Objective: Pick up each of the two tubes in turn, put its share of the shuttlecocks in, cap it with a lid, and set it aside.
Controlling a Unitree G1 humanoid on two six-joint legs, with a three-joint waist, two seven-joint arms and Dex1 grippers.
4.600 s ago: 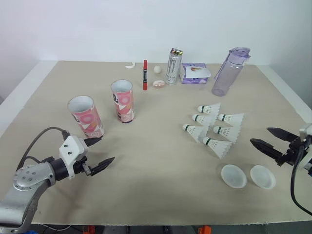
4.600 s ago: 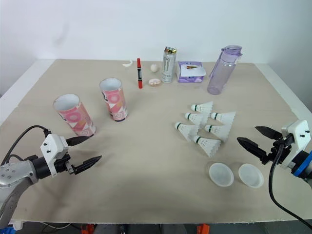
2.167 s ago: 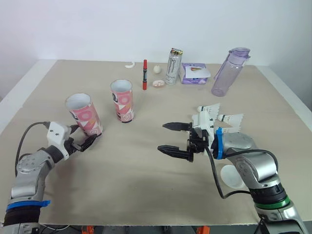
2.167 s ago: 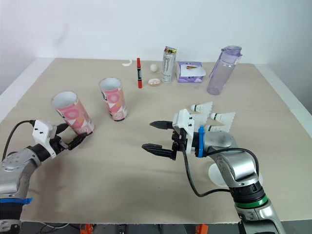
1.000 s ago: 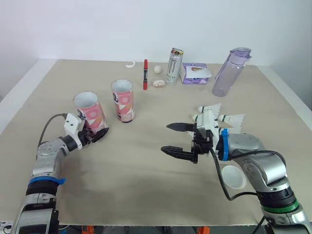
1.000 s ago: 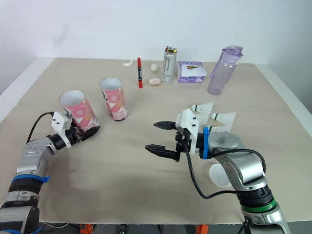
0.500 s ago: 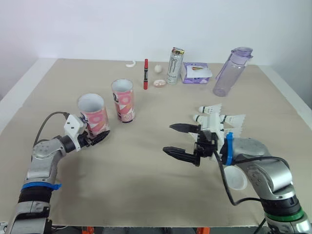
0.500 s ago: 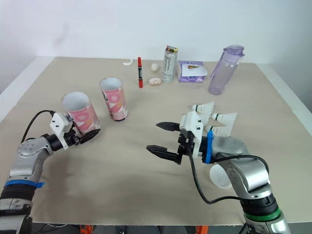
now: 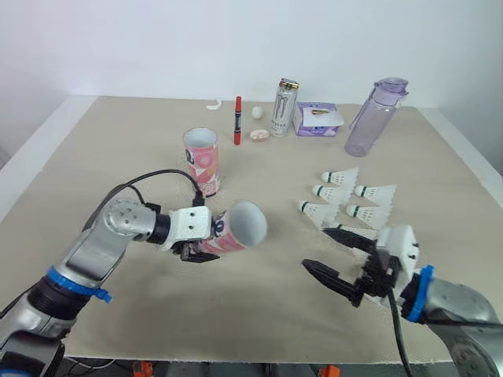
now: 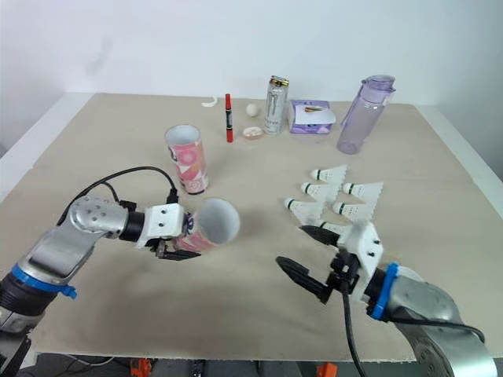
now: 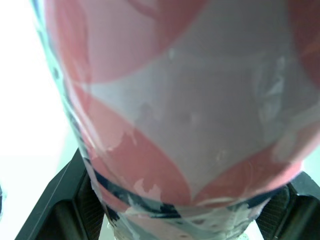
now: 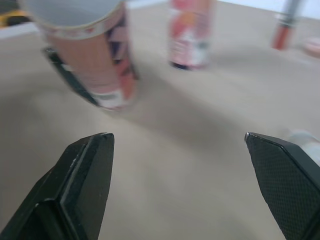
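Note:
My left gripper (image 9: 196, 237) is shut on a pink patterned tube (image 9: 228, 233), holding it off the table and tipped over, its open mouth (image 9: 247, 222) facing the right side. In the left wrist view the tube (image 11: 175, 100) stands close between the fingers (image 11: 57, 202). The second pink tube (image 9: 201, 160) stands upright behind it. Several shuttlecocks (image 9: 349, 192) lie in a cluster right of centre. My right gripper (image 9: 317, 247) is open near the front right, empty, just in front of the nearest shuttlecock (image 9: 314, 210). In the right wrist view both tubes (image 12: 87, 52) show beyond the open fingers (image 12: 82, 180).
Along the back stand a drink can (image 9: 284, 107), a purple water bottle (image 9: 371, 118), a tissue pack (image 9: 318, 119), a red marker (image 9: 237, 121), a small ball (image 9: 258, 112) and a small shell-like item (image 9: 258, 134). Bare table (image 9: 259, 314) lies at the front middle.
The left gripper lifted its tube off the table, carried it right toward the middle and tipped it over. The right gripper drew back toward the front right.

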